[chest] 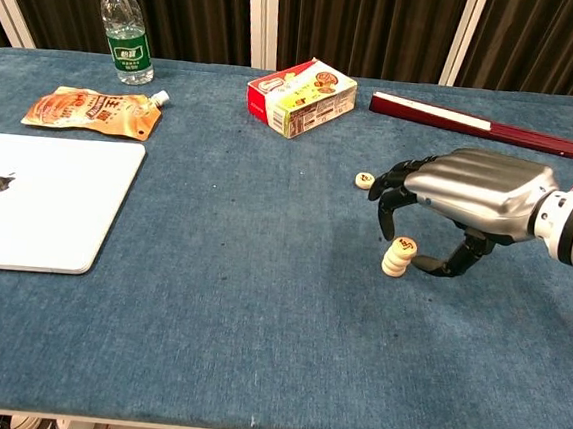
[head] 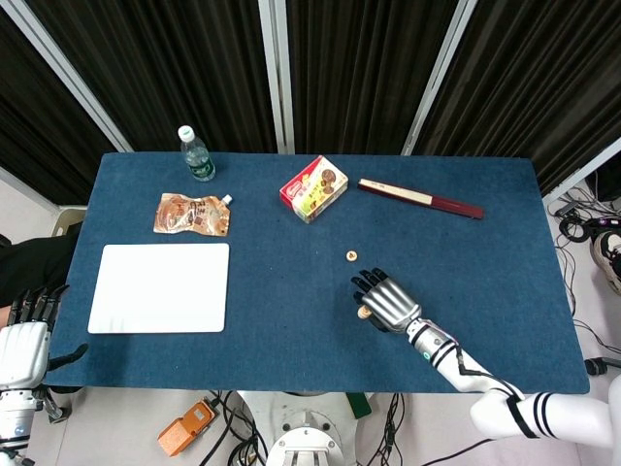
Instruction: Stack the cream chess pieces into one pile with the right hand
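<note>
My left hand (head: 24, 340) hangs off the bench (chest: 259, 302) edge, far to my left, fingers apart, holding nothing. My right hand (chest: 464, 195) arches over the pile (chest: 397, 256) — small cream discs stacked just under my fingertips, thumb curled in beside it. Whether I touch the top disc I cannot tell; nothing looks pinched, so I take the hand as loose and empty. One stray piece (chest: 365, 180) lies just beyond my fingers. The risk, I judge: the discs sit slightly staggered, smooth and hard on napped blue cloth — a brush from a dark fingertip while lifting away could topple them.
</note>
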